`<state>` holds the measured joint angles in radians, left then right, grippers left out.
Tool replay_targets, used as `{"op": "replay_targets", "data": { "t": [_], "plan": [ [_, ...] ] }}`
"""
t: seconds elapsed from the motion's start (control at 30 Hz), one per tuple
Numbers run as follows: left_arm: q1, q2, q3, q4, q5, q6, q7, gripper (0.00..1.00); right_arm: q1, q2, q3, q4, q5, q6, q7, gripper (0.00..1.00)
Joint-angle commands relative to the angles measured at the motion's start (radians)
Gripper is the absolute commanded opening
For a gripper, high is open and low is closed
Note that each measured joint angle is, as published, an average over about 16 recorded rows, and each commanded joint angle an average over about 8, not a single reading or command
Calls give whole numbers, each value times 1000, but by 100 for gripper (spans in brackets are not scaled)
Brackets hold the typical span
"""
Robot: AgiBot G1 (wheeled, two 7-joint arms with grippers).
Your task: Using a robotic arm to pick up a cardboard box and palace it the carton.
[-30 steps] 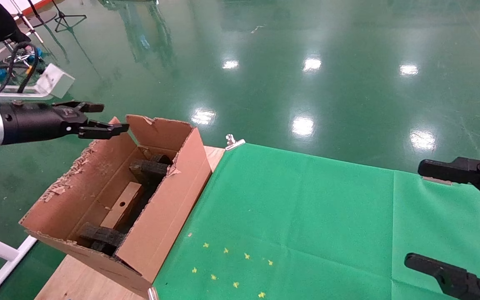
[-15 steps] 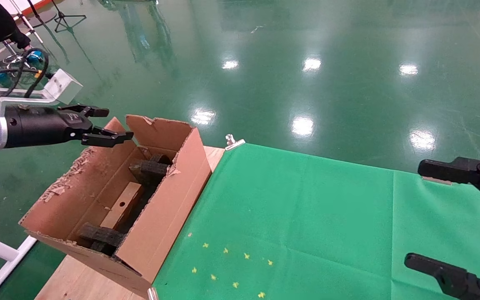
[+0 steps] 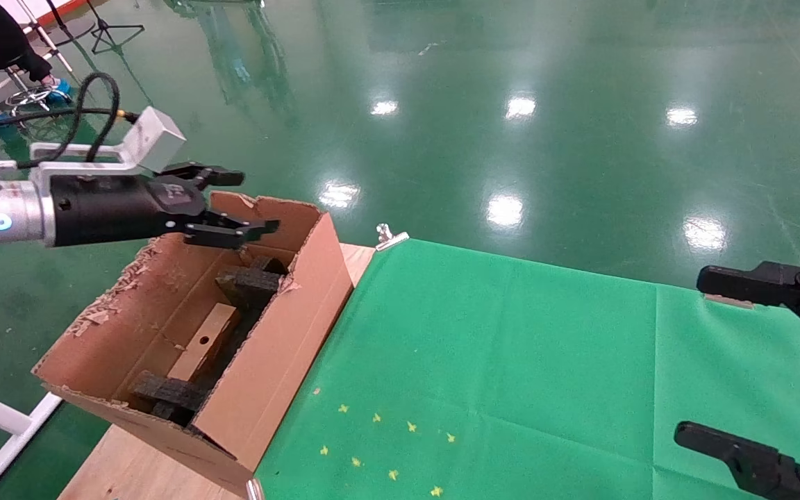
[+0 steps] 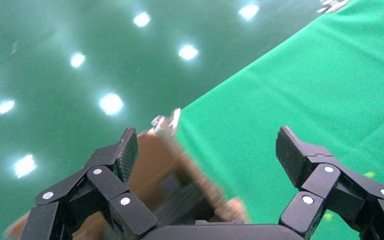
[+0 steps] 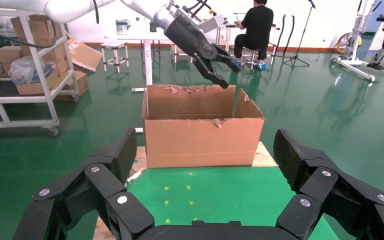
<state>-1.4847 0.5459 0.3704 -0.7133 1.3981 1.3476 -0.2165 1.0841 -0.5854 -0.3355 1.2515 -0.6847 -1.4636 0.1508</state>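
Jaws of the left gripper (image 3: 244, 201) spread empty above the carton (image 3: 192, 333), where the cardboard box (image 3: 203, 342) already lies. Move in over the carton. Right gripper (image 3: 754, 361), agape, parks over the worktop (image 3: 497, 361).

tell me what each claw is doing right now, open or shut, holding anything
Left claw: open, empty, above the far end of the carton.
Right claw: open, empty, parked at the table's right side.

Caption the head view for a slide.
Open left gripper above the carton's far end; cardboard box inside.
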Motion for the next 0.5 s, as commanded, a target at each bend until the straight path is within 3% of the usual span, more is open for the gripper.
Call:
{"op": "replay_targets", "data": {
  "t": [0.03, 0.5],
  "plan": [
    [16, 3, -4, -23, -27, 6, 1, 100, 0, 0, 0, 0, 0, 0, 0, 100],
    [137, 22, -30, -190, -223, 49, 10, 100, 0, 0, 0, 0, 0, 0, 0, 100]
  ]
}}
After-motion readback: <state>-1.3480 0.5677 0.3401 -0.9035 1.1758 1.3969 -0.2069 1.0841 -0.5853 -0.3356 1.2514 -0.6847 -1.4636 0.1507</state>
